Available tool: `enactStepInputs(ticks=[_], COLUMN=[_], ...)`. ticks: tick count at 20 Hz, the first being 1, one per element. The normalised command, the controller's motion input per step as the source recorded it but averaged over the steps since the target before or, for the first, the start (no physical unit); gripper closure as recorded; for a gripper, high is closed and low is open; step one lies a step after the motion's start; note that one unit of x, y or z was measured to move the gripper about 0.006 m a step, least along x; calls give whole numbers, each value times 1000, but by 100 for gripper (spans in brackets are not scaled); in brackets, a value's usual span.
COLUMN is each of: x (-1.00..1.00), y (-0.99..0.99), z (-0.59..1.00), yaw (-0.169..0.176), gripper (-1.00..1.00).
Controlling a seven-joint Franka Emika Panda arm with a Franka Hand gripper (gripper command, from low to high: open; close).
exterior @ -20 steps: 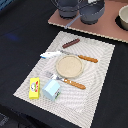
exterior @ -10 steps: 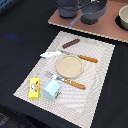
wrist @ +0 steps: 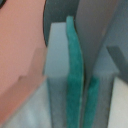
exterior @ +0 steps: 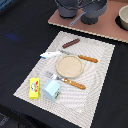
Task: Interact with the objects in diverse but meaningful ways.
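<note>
Nearest in the exterior view, a yellow box (exterior: 34, 88) lay on the near corner of a pale striped mat (exterior: 97, 92). Just beside it, toward the exterior view's right, stood a pale blue carton (exterior: 51, 89). The two were close, and whether they touched could not be told. Behind the carton a fork (exterior: 67, 81) with an orange-brown handle lay slantwise. Its tines were near the carton's top and its handle pointed toward the exterior view's right.

At the mat's middle sat the round dish (exterior: 68, 65), its inside looking tan, with the orange-brown handle of a knife just behind it reaching toward the exterior view's right. Just past it, toward the exterior view's left, lay the white-and-blue tube (exterior: 50, 54) on its side. Farther back a short dark brown stick (exterior: 71, 43) lay slantwise near the mat's far edge.

Beyond the mat a pinkish board (exterior: 102, 27) carried two dark grey pots (exterior: 67, 7), with a pale bowl (exterior: 123, 17) at its far right end.

The wrist view was blurred and very close. The gripper (wrist: 84, 100) hung over a pinkish surface, with a dark curved edge farther off. Its two teal pads (wrist: 74, 75) stood pressed almost together, only a thin dark line between them, and held nothing. None of the mat's things showed by the jaws, so the carton, tube, dish and box all lay apart from them.
</note>
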Motion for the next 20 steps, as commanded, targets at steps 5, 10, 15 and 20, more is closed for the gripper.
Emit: enactStepInputs(ticks=[5,10,15,20], x=[407,432,578,633], y=[749,733,446,97], z=[62,37,129,159], yaw=[0,0,-12,-60], gripper=[100,100,100,100])
